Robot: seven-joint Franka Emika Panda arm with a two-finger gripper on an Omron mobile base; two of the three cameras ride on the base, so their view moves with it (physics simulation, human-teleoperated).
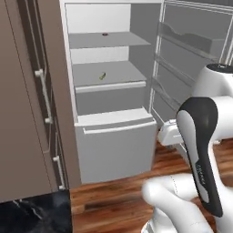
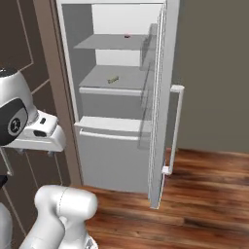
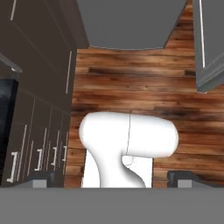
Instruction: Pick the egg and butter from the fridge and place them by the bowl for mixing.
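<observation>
The fridge (image 1: 113, 91) stands open, its door (image 2: 163, 97) swung out to the side. On the middle shelf (image 1: 107, 73) lies a small thin pale yellow-green stick, which I take to be the butter (image 1: 103, 76). It rests flat, near the middle of the shelf and a little toward its front edge. On the shelf above the butter there is a small flat red thing (image 1: 105, 33). I cannot tell whether it is the egg; it is too small to tell.

In my judgement the butter will be light and a bit soft, and probably slippery, so a strong squeeze could dent it. The best hold would be across its narrow width, near the middle of its length, with the tool coming in level over the shelf. The egg should be fragile and round, so it would need a gentle hold across its widest part.

The arm is folded back and low, well apart from the fridge and below the butter's shelf. The hand looks down at the wooden floor (image 3: 131, 83) in front of the bottom drawer (image 1: 116, 145). The tool (image 3: 112, 179) is spread wide and holds nothing; its two dark fingertips (image 3: 41, 178) stand far apart at the bottom of the hand view.
</observation>
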